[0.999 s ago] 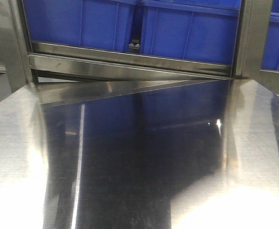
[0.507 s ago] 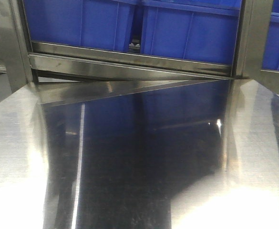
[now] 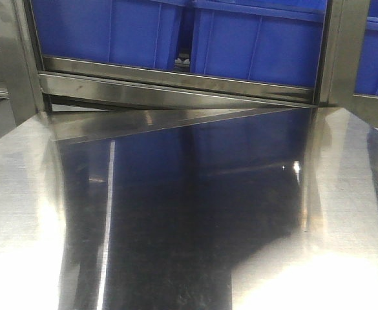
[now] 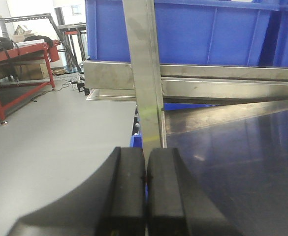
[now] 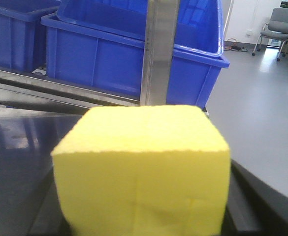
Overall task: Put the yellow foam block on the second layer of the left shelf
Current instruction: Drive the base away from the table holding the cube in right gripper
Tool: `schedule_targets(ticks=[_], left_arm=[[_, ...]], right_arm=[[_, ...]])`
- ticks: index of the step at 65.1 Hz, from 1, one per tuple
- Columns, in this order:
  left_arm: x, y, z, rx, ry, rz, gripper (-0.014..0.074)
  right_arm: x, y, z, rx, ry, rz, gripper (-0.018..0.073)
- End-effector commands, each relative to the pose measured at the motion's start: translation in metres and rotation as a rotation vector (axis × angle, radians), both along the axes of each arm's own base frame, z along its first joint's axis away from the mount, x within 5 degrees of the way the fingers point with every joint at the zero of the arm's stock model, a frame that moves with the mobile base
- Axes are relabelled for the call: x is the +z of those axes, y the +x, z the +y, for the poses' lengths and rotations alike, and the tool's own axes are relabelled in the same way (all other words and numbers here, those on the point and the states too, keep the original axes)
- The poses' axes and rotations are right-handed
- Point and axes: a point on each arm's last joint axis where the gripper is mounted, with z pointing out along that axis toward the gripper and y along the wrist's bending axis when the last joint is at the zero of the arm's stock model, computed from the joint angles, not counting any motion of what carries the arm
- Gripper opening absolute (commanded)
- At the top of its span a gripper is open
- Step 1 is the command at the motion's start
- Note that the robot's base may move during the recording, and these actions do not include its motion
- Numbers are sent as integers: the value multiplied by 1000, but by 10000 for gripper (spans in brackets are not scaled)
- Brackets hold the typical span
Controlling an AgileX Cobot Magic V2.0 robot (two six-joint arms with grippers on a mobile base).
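The yellow foam block (image 5: 141,167) fills the lower middle of the right wrist view. My right gripper (image 5: 141,206) is shut on it; only dark finger edges (image 5: 240,209) show at its sides. The block is held above the shiny steel table (image 5: 16,142), in front of a steel shelf upright (image 5: 159,54). My left gripper (image 4: 145,164) is shut with its black pads touching and nothing between them. It points at another steel upright (image 4: 144,73) at the table's left edge. Neither gripper nor the block shows in the front view.
Blue plastic bins (image 3: 253,45) sit on a steel shelf rail (image 3: 176,87) behind the reflective table (image 3: 344,194). The bins also show in both wrist views (image 4: 208,34) (image 5: 99,54). A red-framed bench (image 4: 20,54) stands on the floor far left, an office chair (image 5: 276,29) far right.
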Motion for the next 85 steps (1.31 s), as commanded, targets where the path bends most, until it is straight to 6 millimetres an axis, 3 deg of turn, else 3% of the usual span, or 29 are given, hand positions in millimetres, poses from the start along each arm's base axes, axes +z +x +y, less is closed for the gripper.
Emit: schedule_targets(ticks=[1, 85], left_arm=[[0, -1, -1, -15, -10, -77, 136], [0, -1, -1, -15, -10, -77, 136]], right_arm=[[18, -1, -1, -8, 2, -116, 475], [18, -1, -1, -8, 2, -116, 475]])
